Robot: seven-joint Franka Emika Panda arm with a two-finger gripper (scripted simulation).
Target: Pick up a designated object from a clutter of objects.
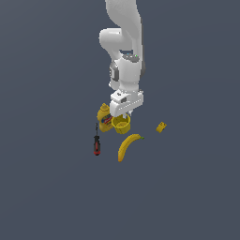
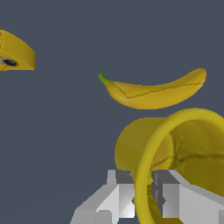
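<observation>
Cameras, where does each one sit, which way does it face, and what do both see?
Exterior view: off the arm, raised, looking down on the arm, tool, cup, bottle, screwdriver and block.
Wrist view: on the wrist, looking past the fingers straddling the cup's rim, toward the banana.
Shared: cup, banana, block, tool.

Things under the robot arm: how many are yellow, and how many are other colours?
Yellow: 4 - cup, mustard bottle, banana, small block
Red and black: 1 - screwdriver
Total: 5
</observation>
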